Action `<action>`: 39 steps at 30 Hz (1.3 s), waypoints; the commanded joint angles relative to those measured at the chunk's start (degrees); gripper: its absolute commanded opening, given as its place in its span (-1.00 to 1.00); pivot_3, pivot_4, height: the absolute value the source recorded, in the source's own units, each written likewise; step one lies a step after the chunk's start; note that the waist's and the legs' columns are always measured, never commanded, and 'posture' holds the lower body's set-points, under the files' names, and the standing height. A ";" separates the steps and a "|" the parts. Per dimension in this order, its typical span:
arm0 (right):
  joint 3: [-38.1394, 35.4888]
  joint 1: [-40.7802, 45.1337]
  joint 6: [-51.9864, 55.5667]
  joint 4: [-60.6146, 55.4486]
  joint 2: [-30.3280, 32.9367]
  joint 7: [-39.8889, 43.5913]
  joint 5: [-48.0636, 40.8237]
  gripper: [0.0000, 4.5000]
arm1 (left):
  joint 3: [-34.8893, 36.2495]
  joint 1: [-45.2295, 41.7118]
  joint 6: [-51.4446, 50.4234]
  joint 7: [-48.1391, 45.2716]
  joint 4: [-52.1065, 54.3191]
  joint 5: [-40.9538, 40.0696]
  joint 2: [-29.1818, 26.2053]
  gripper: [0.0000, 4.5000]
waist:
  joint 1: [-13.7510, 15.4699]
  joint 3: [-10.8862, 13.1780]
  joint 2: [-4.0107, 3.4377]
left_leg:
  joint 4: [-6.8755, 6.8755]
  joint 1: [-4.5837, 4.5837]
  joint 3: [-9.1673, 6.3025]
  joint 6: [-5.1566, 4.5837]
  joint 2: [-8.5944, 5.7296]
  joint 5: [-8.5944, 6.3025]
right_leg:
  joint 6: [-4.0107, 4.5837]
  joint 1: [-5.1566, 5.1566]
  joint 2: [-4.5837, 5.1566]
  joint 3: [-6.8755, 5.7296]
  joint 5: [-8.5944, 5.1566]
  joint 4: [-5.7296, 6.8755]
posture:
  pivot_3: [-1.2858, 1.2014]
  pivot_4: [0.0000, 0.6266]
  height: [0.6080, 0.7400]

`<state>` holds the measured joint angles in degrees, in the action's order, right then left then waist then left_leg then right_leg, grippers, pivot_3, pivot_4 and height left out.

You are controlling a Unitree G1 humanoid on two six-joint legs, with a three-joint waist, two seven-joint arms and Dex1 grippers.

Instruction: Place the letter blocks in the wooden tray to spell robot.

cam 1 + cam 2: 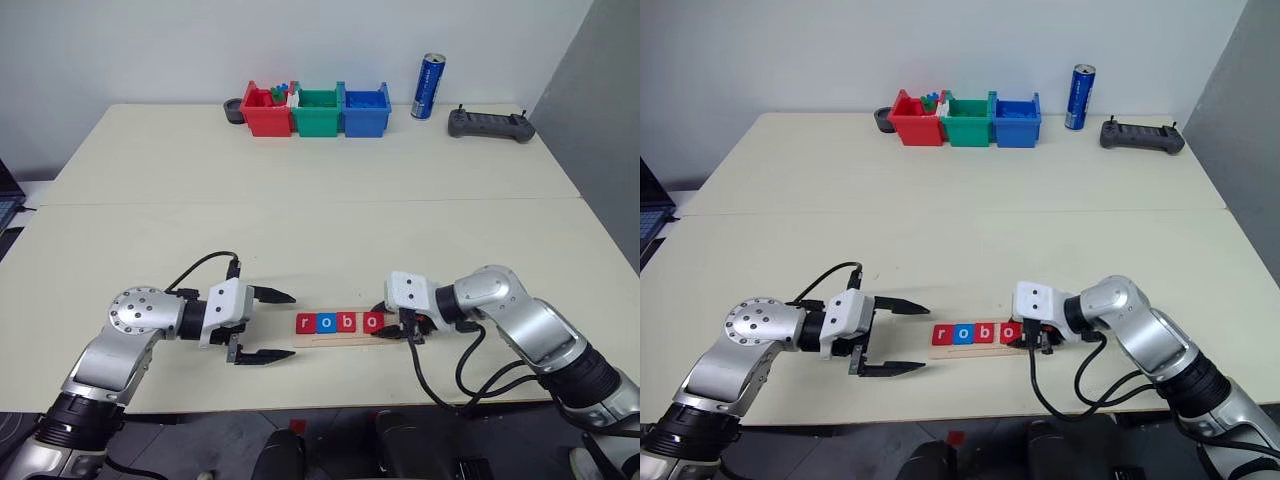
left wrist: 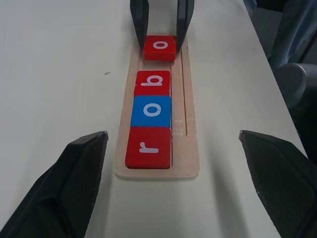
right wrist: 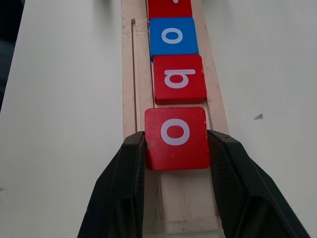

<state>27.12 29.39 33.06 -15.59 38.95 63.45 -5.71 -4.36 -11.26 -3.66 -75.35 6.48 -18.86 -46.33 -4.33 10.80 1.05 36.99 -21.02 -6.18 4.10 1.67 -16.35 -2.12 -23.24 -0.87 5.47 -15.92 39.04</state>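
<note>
Right gripper [image 3: 176, 144] clamping red o block [image 3: 176, 138], over wooden tray [image 2: 189, 148]

This looks like a robot test room or lab. A big plain cream table [image 1: 320, 180] stands by a bare white wall [image 1: 300, 40]. On it sit a black hand controller with two sticks [image 1: 490, 124] and three small plastic bins, red, green and blue [image 1: 318, 111].

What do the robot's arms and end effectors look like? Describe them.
Both arms are silver-grey metal with rounded joint housings and black sleeves near the shoulders. Each wrist carries a white block with black cables looping out. The left end effector and right end effector have two tapered black fingers.
</note>
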 commanded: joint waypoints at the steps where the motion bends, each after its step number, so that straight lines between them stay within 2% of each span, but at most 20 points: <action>1: -0.14 1.25 -1.06 -0.56 -0.38 0.20 0.55 -0.35 | 0.75 -0.90 -1.00 0.59 2.40 -0.71 -0.47 1.00 | 0.00 0.00 0.00 | 0.00 0.00 0.00 0.00 0.00 0.00 | 0.00 0.00 0.00 0.00 0.00 0.00 | 0.03 -0.52 1.00; 10: -0.22 2.29 -1.44 0.60 -1.20 0.17 1.58 -0.35 | 0.80 -1.06 -1.75 0.91 2.74 -0.72 -0.36 1.00 | -0.01 0.00 0.00 | 0.00 0.00 0.00 0.00 0.00 0.00 | 0.00 0.00 0.00 0.00 0.00 0.00 | 0.03 -0.52 1.00; 11: -0.24 2.37 -1.39 0.59 -1.32 0.26 1.52 -0.03 | 0.78 -1.05 -1.85 0.98 2.84 -0.72 -0.34 1.00 | 0.00 0.00 0.00 | 0.00 0.00 0.00 0.00 0.00 0.00 | 0.00 0.00 0.00 0.00 0.00 0.00 | 0.03 -0.52 1.00; 18: -1.27 2.68 -0.85 -0.25 -1.61 0.06 0.94 0.98 | 0.68 -0.91 -3.36 1.75 4.68 -0.87 -0.35 1.00 | 0.00 0.00 0.00 | 0.00 0.00 -0.01 0.00 0.00 0.00 | 0.00 0.00 0.00 -0.01 0.00 0.00 | 0.03 -0.52 1.00; 27: -7.88 0.57 5.74 -9.49 0.47 -0.90 -4.42 0.98 | 1.63 -1.05 -4.61 1.98 5.13 -1.30 -0.87 1.00 | 0.09 0.00 0.00 | -0.01 -0.01 -0.02 0.00 0.00 0.00 | 0.00 0.00 0.00 -0.02 0.00 0.01 | 0.03 -0.52 1.00; 33: -8.54 -2.84 6.45 -12.19 2.92 -2.06 -4.95 0.98 | 2.09 -0.54 -3.58 1.80 4.11 -1.19 -1.24 1.00 | 0.26 0.00 0.00 | -0.01 -0.01 -0.02 0.00 0.00 0.00 | 0.00 0.00 0.01 -0.03 0.00 -0.01 | 0.03 -0.52 1.00; 36: -7.91 -3.05 5.16 -11.44 4.03 -2.65 -3.68 0.71 | 2.10 -0.50 -3.04 1.95 3.54 -0.99 -1.12 1.00 | 0.23 0.00 0.00 | -0.01 -0.01 -0.01 0.00 -0.01 0.00 | 0.00 0.00 0.01 -0.02 0.00 -0.01 | 0.03 -0.52 1.00; 39: -6.39 -2.66 3.14 -9.92 5.10 -3.07 -1.46 0.27 | 1.88 -0.04 -2.03 1.90 2.94 -0.71 -0.97 1.00 | 0.23 0.00 0.00 | -0.01 0.00 -0.01 0.00 0.00 0.00 | -0.01 0.00 0.01 -0.02 -0.01 0.00 | 0.03 -0.52 1.00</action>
<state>20.73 25.94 37.85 -25.13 43.39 60.81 -8.13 -4.06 -11.48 -6.99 -73.29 9.02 -19.12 -46.93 -4.10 10.80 1.05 36.98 -21.02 -6.19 4.10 1.67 -16.35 -2.12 -23.24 -0.87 5.46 -15.93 39.04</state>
